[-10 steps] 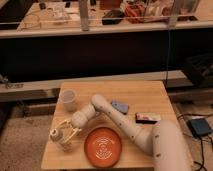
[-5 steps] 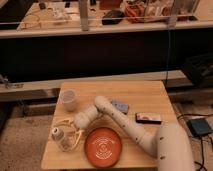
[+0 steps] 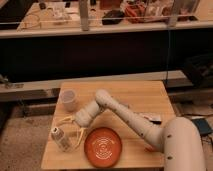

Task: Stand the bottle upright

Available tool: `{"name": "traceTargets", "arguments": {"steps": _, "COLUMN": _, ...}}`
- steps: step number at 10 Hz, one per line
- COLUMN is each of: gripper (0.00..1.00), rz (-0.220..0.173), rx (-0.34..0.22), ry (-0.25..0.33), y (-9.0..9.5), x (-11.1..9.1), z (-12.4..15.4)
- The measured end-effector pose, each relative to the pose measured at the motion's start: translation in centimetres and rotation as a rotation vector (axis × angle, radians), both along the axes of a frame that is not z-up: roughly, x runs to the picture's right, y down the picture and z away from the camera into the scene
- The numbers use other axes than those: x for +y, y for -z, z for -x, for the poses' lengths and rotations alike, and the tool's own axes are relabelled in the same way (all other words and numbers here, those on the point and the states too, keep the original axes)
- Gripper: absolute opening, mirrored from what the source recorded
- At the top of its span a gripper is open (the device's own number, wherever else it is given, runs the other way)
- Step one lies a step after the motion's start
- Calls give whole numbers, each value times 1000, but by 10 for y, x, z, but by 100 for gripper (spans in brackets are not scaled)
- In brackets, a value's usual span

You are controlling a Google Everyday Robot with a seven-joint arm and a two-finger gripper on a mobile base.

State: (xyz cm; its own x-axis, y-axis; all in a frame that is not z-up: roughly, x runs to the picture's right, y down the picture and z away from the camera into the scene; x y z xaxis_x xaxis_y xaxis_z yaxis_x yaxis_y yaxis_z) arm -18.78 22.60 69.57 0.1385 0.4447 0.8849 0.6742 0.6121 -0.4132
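Item one, the bottle [image 3: 60, 140]: you had it on the front-left part of the bench [image 3: 137, 92], close to the left edge. It was a small pale translucent cylinder with its white cap [image 3: 56, 131] at the upper end. It appeared to stand on its base with a slight lean to the left, though whether the base sat flat could not be told. Its contents could not be made out through the wall. Item two, the end effector [image 3: 68, 134]: you had it low over the same corner, its pale yellowish fingers [image 3: 65, 120] spread wide. One reached left behind the bottle and the other pointed down along the bottle's right side. The bottle lay between them, and contact with either finger could not be told. Item three, the cup [image 3: 68, 100]: a wider translucent whitish vessel, it stood upright toward the back-left of the bench, well apart from the bottle, mouth up, contents not discernible. Item four, the orange plate [image 3: 102, 148]: it lay flat at the front edge, just right of the end effector, with pale ring markings at its centre. Item five, the arm [image 3: 131, 121]: pale grey, it ran diagonally from the base at lower right across the bench to the end effector. Item six, a dark flat object [image 3: 151, 119]: it lay beside the arm toward the right side.
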Motion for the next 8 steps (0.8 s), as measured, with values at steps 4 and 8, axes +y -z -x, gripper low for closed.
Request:
{"name": "traceTargets", "arguments": {"steps": 4, "gripper": 80, "rz": -15, "rx": 20, "ry": 13, "y": 0, "x": -4, "z": -4}}
{"name": "traceTargets", "arguments": {"steps": 8, "gripper": 80, "rz": -15, "rx": 21, "ry": 12, "y": 0, "x": -5, "z": -4}}
